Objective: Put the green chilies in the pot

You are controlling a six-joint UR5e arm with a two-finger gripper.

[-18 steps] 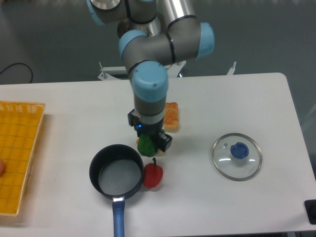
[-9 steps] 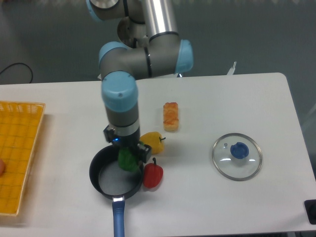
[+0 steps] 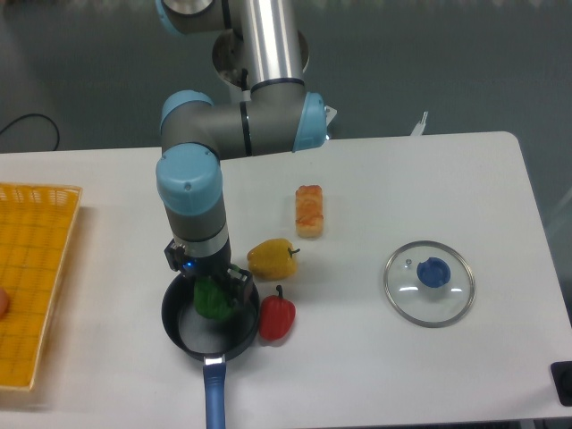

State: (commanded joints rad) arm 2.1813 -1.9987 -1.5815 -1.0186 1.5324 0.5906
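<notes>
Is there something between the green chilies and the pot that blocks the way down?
Nothing visible does. The hand holds the green chilies directly over the open pot. The red pepper stands outside its rim.

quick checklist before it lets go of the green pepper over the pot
1. Green pepper held in the gripper: ok, the fingers are closed on it.
2. Pepper over the pot's opening, not its rim: ok, it sits inside the rim outline from this view.
3. Drop height above the pot floor: cannot tell from this single high view.
4. Pot interior free of other items: ok, only grey bottom shows around the pepper.
5. Red pepper against the pot's right side: not ok if the pot gets nudged, since it looks to be touching the wall.
6. Yellow pepper clear of the gripper: ok, it lies apart, to the right.
</notes>
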